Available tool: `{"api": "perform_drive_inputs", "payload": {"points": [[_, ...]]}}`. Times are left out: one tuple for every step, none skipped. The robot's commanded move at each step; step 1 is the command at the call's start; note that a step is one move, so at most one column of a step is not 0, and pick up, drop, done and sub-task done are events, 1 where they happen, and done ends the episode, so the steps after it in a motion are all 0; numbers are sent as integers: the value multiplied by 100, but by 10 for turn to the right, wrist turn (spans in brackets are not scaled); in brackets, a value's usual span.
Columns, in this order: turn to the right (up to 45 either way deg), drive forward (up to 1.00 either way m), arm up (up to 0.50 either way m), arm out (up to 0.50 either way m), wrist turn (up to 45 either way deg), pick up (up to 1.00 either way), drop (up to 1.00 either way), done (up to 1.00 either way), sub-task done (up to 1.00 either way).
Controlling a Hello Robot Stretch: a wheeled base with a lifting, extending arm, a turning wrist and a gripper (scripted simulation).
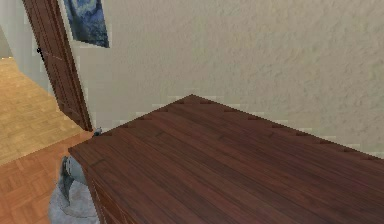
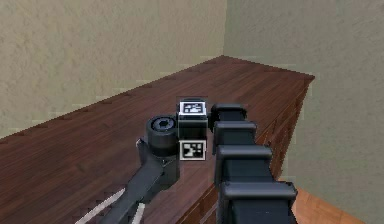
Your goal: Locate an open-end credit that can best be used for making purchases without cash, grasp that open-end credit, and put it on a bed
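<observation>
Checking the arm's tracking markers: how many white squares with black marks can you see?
2. The upper square and the lower square sit at the far end of the arm in the arm side view, over the wooden tabletop. Others may be hidden.

I'm looking ahead and downward, close over a dark wooden tabletop [image 1: 230, 160]; my side camera is facing across that same tabletop toward the wall [image 2: 100, 50].

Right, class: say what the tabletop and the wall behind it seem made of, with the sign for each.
Tabletop: probably dark reddish-brown wood, smooth finish; long grain streaks run along it. Wall: likely painted plaster, matt beige; fine mottled texture shows.
</observation>
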Motion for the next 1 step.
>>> {"api": "perform_drive_inputs", "payload": {"points": [[0,0,0,0,450,0,0,0,0]]}}
